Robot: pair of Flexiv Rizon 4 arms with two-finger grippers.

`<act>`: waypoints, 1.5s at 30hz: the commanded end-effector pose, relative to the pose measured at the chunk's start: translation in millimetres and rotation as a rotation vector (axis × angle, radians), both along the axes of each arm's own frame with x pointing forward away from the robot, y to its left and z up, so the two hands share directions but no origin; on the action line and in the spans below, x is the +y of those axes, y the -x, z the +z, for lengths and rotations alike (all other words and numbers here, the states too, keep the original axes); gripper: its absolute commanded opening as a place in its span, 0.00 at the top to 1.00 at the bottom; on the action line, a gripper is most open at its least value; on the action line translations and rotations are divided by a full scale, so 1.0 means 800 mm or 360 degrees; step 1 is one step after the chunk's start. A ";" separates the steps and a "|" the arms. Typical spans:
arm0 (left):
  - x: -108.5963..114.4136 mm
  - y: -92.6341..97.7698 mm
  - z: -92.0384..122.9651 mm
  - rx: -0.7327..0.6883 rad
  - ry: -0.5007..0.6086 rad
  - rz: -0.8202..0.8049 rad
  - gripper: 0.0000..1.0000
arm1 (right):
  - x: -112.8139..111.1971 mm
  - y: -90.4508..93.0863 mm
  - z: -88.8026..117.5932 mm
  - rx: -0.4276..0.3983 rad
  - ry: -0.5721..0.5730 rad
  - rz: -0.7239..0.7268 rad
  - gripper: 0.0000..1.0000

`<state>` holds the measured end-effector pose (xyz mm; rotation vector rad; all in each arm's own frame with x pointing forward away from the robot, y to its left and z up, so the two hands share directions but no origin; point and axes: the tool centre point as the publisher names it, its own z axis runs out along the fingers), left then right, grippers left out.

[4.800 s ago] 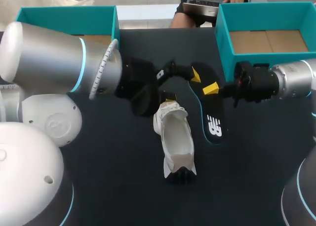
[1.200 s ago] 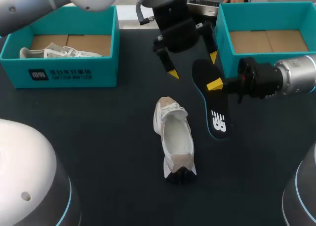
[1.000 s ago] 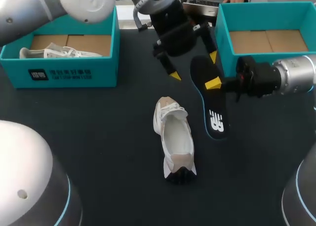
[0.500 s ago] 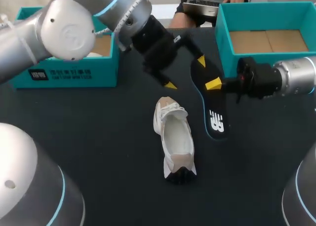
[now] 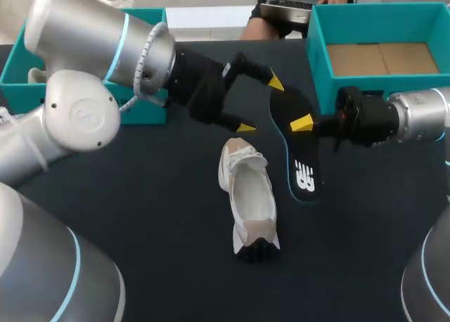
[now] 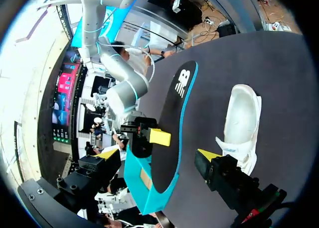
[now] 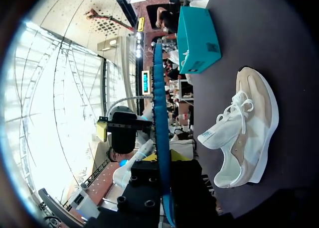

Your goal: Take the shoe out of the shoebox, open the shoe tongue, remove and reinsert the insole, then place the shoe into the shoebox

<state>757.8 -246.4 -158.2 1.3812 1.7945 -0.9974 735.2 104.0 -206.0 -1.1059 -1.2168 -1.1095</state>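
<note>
A white and beige shoe (image 5: 249,195) lies on the black table with its toe toward the far edge. To its right, my right gripper (image 5: 302,123) is shut on the far half of a black insole with a teal rim (image 5: 300,164). In the right wrist view the insole (image 7: 159,103) stands edge-on out of that gripper (image 7: 162,161), with the shoe (image 7: 244,133) beside it. My left gripper (image 5: 261,105) is open just beyond the shoe's toe, one fingertip near the insole's far end. In the left wrist view the insole (image 6: 174,118) and shoe (image 6: 241,123) lie ahead of its spread fingers (image 6: 208,155).
A teal shoebox (image 5: 316,62) stands open at the back right, behind my right gripper. A second teal shoebox (image 5: 140,16) at the back left is mostly hidden by my left arm. A person sits with a laptop beyond the far edge.
My left arm has swung from the far side of the table down and leftward; its open gripper now sits between the shoe's toe and the insole's far end. The insole has barely shifted.
</note>
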 end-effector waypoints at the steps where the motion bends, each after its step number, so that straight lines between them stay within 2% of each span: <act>1: 0.004 0.006 -0.005 -0.0095 0.0560 0.0105 0.00 | 0.001 0.002 0.001 0.0001 0.0006 -0.0008 1.00; 12: 0.004 0.006 -0.005 -0.0095 0.0560 0.0105 0.00 | 0.001 0.002 0.001 0.0001 0.0006 -0.0008 1.00; 14: 0.006 0.003 -0.024 -0.0045 0.0632 0.0093 0.00 | 0.002 0.003 0.002 -0.0002 -0.0002 -0.0022 1.00; 17: 0.009 -0.003 -0.043 -0.0155 0.0652 0.0107 0.00 | 0.008 0.008 0.006 -0.0028 -0.0022 -0.0049 1.00; 20: 0.009 -0.007 -0.048 -0.0219 0.0710 0.0119 0.00 | 0.016 0.011 0.012 -0.0042 -0.0047 -0.0080 1.00; 22: 0.008 -0.009 -0.049 -0.0266 0.0761 0.0119 0.00 | 0.020 0.014 0.015 -0.0041 -0.0061 -0.0090 1.00; 27: 0.002 -0.010 -0.050 -0.0313 0.0784 0.0114 0.00 | 0.036 0.019 0.016 0.0012 -0.0100 -0.0108 1.00; 31: -0.004 -0.009 -0.052 -0.0334 0.0794 0.0103 0.00 | 0.045 0.021 0.016 0.0005 -0.0101 -0.0122 1.00; 35: -0.011 -0.010 -0.056 -0.0335 0.0792 0.0100 0.14 | 0.050 0.023 0.016 0.0004 -0.0102 -0.0124 1.00; 36: -0.013 -0.010 -0.056 -0.0336 0.0794 0.0100 0.25 | 0.050 0.023 0.016 0.0003 -0.0103 -0.0124 1.00; 45: -0.027 -0.007 -0.062 -0.0347 0.0778 0.0088 0.54 | 0.052 0.024 0.016 0.0012 -0.0085 -0.0135 1.00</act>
